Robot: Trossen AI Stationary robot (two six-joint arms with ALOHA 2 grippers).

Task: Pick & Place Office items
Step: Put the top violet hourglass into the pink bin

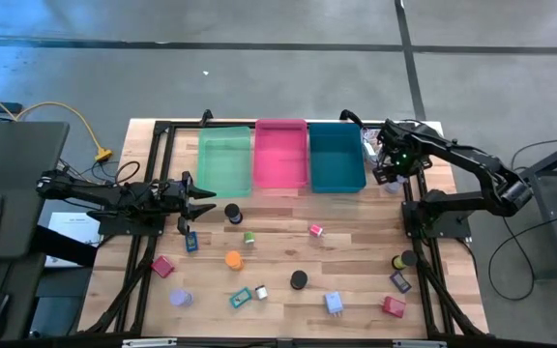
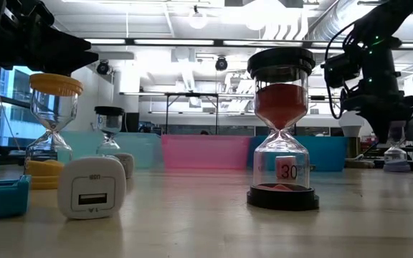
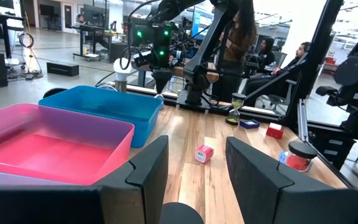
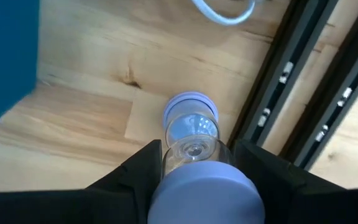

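The lavender hourglass (image 4: 191,140) stands upright near the table's far right corner, beside the teal tray (image 1: 337,155). The right gripper (image 4: 194,165) hangs directly above, fingers clamped on its glass. The left gripper (image 3: 194,165) waits apart, empty, at the left edge.

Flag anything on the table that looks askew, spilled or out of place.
Nothing is spilled or broken. The three trays stand empty while the office items lie scattered across the front. The right gripper straddles a lavender-capped hourglass beside the teal tray, outside it.
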